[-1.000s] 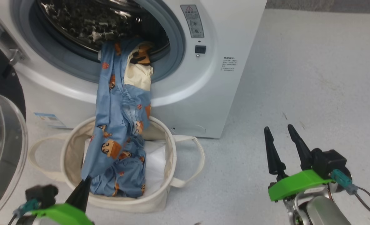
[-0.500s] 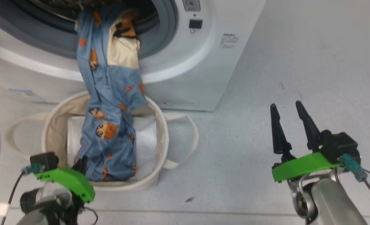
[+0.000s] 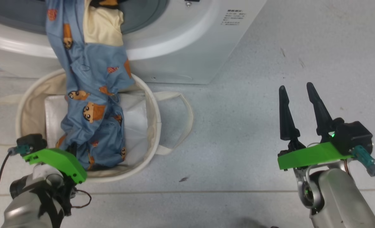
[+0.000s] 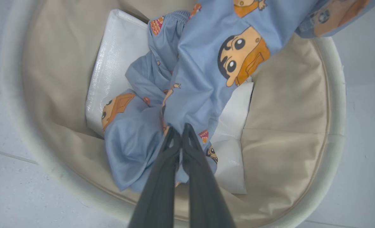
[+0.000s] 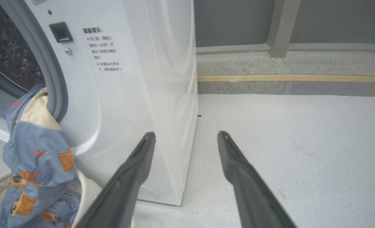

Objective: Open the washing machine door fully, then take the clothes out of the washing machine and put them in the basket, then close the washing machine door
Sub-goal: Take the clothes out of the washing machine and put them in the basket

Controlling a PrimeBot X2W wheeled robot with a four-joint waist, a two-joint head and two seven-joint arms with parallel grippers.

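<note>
My left fingers [image 4: 160, 180]: pressed together, pinching a fold of the clothes [image 3: 92, 85] low inside the basket [image 4: 285, 120].
My right fingers [image 3: 286, 117]: spread wide with nothing between them, above the floor [image 3: 238, 126], well apart from the basket.
Clothes: a blue cartoon-boy-print length hangs from the opening of the washing machine [image 3: 181, 47] over its front lip; the lower end is bunched in the basket on a white sheet [image 3: 133, 126].
Basket: on the floor, right against the front of the washing machine.
</note>
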